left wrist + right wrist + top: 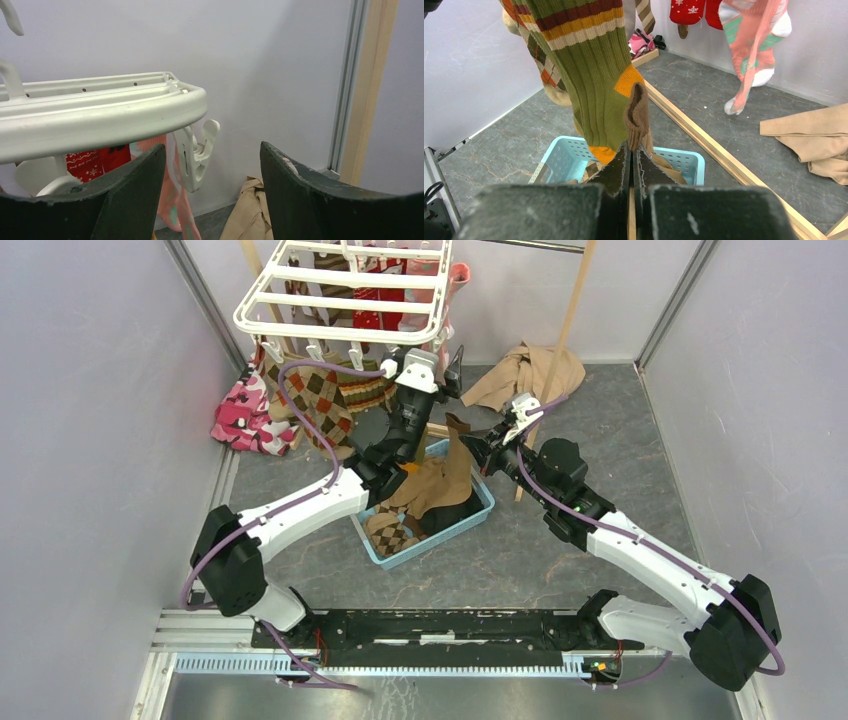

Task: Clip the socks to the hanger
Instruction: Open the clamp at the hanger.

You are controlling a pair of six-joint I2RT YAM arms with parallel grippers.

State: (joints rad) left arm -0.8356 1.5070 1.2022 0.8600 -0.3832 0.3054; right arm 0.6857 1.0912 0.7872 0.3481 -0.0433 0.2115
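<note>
The white hanger [345, 290] hangs at the back, and red, pink and argyle socks [320, 395] hang from it. My left gripper [432, 368] is open and empty, raised just under the hanger's near right corner. In the left wrist view a free white clip [197, 155] hangs from the hanger's rim [100, 112], between my open fingers and beyond them. My right gripper [488, 445] is shut on a brown sock [445, 475] that rises out of the blue basket [475, 515]. In the right wrist view the brown sock [636, 115] stands from the shut jaws, beside a hanging green sock [594, 85].
A beige garment [525, 375] lies at the back right. A pink camouflage cloth [240, 415] lies at the back left. A wooden pole [565, 330] stands by the garment, and the stand's base bar [704, 135] crosses the floor. An argyle sock [395, 535] lies in the basket.
</note>
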